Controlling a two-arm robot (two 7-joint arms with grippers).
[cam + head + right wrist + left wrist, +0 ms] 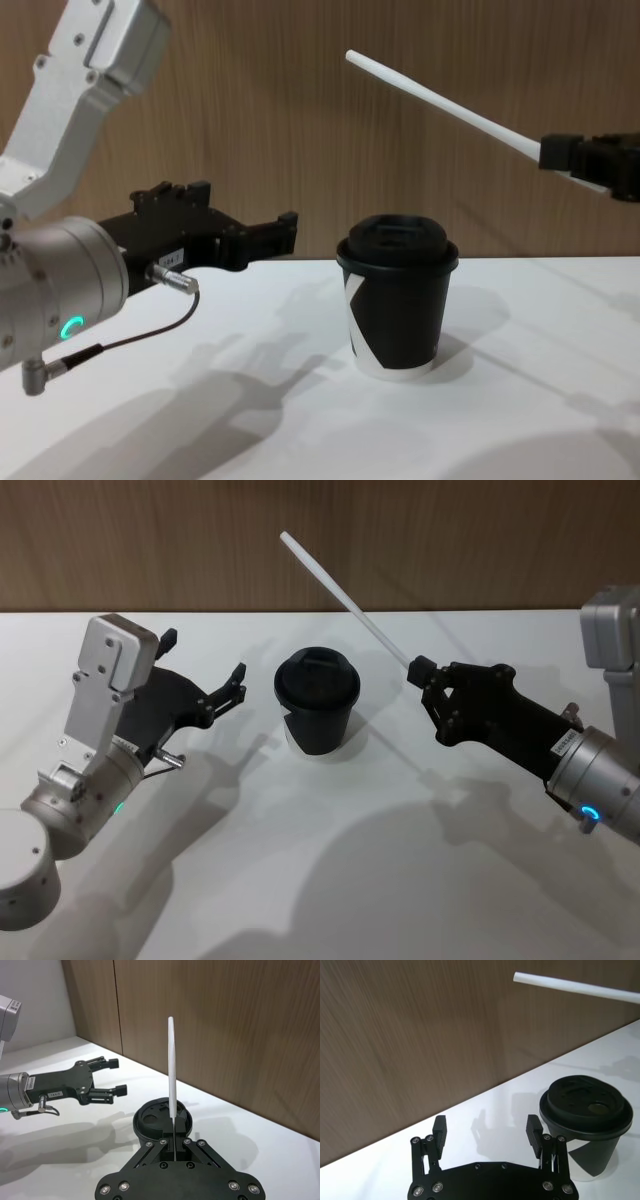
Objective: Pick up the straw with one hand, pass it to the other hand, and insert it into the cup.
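Note:
My right gripper (420,670) is shut on the white straw (345,598) near its lower end, right of the cup and above the table. The straw (440,100) slants up and to the left, with its free tip high above the cup and towards the wall. The black lidded cup (318,705) stands upright on the white table, its lid (155,1122) showing just beyond the right gripper (175,1127). To the cup's left my left gripper (203,656) hangs open with nothing between its fingers (440,1127), pointing towards the wall.
The white table (320,880) spreads wide in front of the cup and to both sides. A wood-panelled wall (450,540) runs close behind the table's far edge.

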